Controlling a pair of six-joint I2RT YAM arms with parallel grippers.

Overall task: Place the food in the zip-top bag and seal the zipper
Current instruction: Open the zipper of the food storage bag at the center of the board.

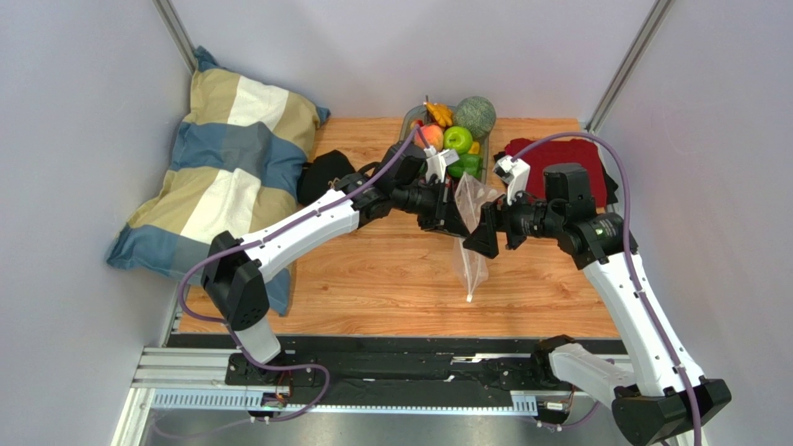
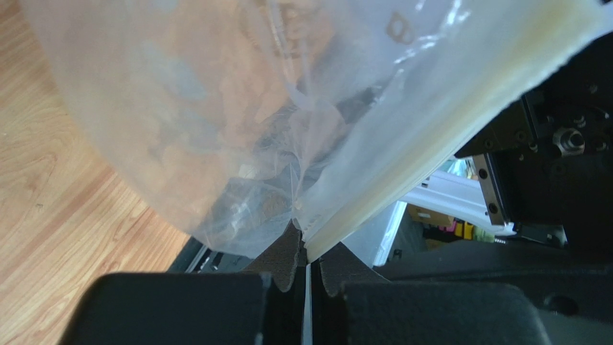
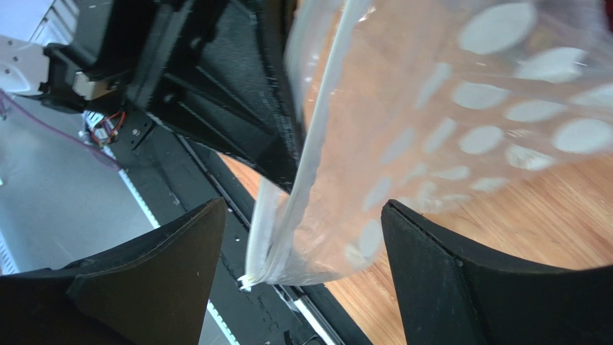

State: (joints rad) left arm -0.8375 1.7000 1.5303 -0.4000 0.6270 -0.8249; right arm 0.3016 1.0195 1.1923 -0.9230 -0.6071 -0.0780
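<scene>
The clear zip-top bag [image 1: 472,265] with white dots hangs above the table's middle, between both grippers. My left gripper [image 1: 458,221] is shut on the bag's mouth edge, and the left wrist view shows its jaws [image 2: 308,248] pinching it partway along the whitish zipper [image 2: 432,144]. My right gripper [image 1: 482,237] is open. In the right wrist view its fingers [image 3: 302,208] stand apart on either side of the bag [image 3: 460,122] and zipper [image 3: 309,165] without touching them. I see no food inside the bag. The food, a peach [image 1: 431,136], a green apple [image 1: 457,139] and a melon [image 1: 476,115], lies at the back.
The food sits in a grey tray [image 1: 409,119] at the table's far edge. A striped pillow [image 1: 233,177] lies at the left, with a black cloth [image 1: 324,175] beside it. A red cloth [image 1: 568,153] lies at the back right. Walls close in on both sides.
</scene>
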